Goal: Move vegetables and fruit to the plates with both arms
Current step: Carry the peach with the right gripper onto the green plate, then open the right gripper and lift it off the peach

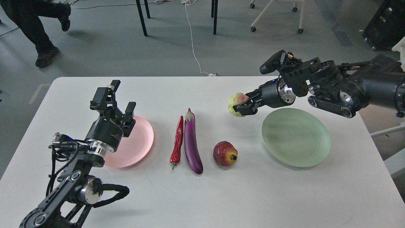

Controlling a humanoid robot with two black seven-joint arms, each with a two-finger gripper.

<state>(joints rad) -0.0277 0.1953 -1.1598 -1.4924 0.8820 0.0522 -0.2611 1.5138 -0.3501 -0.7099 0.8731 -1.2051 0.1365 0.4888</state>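
Note:
The pale yellow-green fruit with a pink blush [235, 102] sits between the fingers of my right gripper [245, 105], which is shut on it just left of the pale green plate [296, 141]. The fruit is lifted off the table. My left gripper [120, 99] is open and empty, pointing forward over the left part of the pale pink plate [137, 144]. The red chili pepper [177, 141] and the purple eggplant [192, 142] lie side by side at the table's middle. The dark red pomegranate-like fruit [225, 154] sits right of the eggplant.
The white table [202, 196] ends close to the green plate on the right. Beyond the far edge are chair legs [141, 19], a white cable [193, 47] on the floor and a person's legs [41, 31] at the far left.

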